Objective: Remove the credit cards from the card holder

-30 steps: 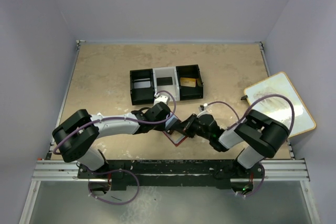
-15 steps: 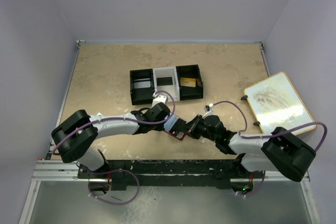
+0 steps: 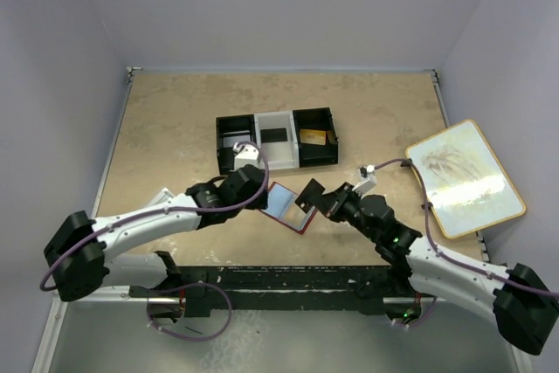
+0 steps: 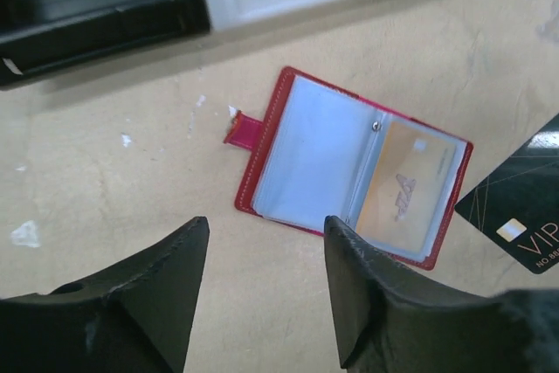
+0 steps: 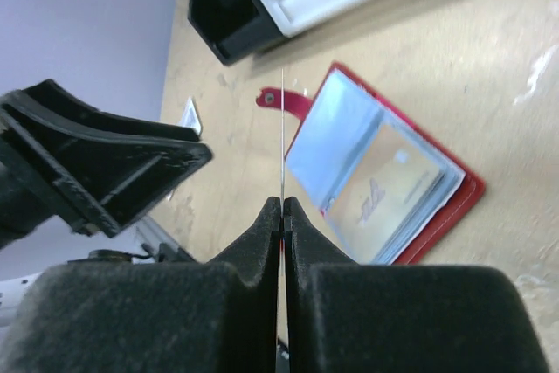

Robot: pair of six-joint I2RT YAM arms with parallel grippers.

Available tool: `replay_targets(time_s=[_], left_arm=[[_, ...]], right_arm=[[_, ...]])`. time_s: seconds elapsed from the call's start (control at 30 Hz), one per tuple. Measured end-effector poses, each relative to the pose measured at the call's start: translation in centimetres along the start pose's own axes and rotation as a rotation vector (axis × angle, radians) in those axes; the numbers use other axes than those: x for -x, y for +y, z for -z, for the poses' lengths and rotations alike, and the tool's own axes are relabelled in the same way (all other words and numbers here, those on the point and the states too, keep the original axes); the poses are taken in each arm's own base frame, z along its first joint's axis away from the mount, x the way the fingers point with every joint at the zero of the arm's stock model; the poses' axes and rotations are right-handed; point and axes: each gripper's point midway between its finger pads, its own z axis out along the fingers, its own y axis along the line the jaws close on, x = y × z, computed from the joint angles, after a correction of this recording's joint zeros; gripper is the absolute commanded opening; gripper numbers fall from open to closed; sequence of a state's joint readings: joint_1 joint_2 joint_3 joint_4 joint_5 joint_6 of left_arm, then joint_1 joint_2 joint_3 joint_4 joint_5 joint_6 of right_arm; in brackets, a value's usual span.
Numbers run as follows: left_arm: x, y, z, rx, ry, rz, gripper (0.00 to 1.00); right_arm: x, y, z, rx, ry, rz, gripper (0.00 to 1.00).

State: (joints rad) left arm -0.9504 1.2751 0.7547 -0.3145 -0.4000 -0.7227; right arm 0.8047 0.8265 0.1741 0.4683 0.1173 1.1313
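Observation:
The red card holder (image 3: 285, 204) lies open on the table, its pale blue inner panels facing up (image 4: 325, 156). A tan credit card (image 4: 409, 188) sits in its right pocket (image 5: 377, 188). My right gripper (image 3: 324, 201) is shut on a black credit card (image 3: 309, 191), held just right of the holder and above it. That card shows edge-on in the right wrist view (image 5: 283, 128) and as a black corner in the left wrist view (image 4: 524, 216). My left gripper (image 4: 266, 235) is open with nothing between its fingers, just to the holder's left (image 3: 259, 196).
A black-and-white three-compartment tray (image 3: 276, 160) stands behind the holder, with a dark card (image 3: 274, 134) in the middle bin and a tan item (image 3: 313, 136) in the right one. A wood-rimmed white board (image 3: 463, 176) lies at the table's right edge.
My left gripper has let go of the card holder, opened and drawn back to the left. The right gripper has pulled the black card out to the right, and the holder lies open.

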Motion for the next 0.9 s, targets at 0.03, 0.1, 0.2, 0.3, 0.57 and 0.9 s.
replay_targets(time_s=[0.03, 0.1, 0.2, 0.3, 0.57, 0.9], left_arm=[[0.8, 0.3, 0.7, 0.012, -0.024, 0.005, 0.66], [2.4, 1.1, 2.2, 0.043, -0.073, 0.009, 0.75], [4.8, 2.3, 4.1, 0.105, -0.135, 0.007, 0.81], [7.3, 3.8, 5.9, 0.196, -0.195, -0.015, 0.81], [10.2, 11.4, 7.6, 0.456, -0.231, -0.01, 0.81], [10.2, 17.3, 9.9, 0.592, -0.283, 0.096, 0.81]], right_arm=[[0.5, 0.3, 0.2, 0.013, -0.021, 0.036, 0.0], [1.5, 0.8, 0.7, 0.038, -0.065, 0.113, 0.0], [2.9, 1.6, 1.2, 0.074, -0.124, 0.23, 0.0], [3.9, 2.2, 1.5, 0.098, -0.168, 0.361, 0.0], [6.0, 4.2, 0.0, 0.091, -0.203, 0.684, 0.0], [9.1, 8.8, -5.0, 0.041, -0.185, 0.965, 0.0]])
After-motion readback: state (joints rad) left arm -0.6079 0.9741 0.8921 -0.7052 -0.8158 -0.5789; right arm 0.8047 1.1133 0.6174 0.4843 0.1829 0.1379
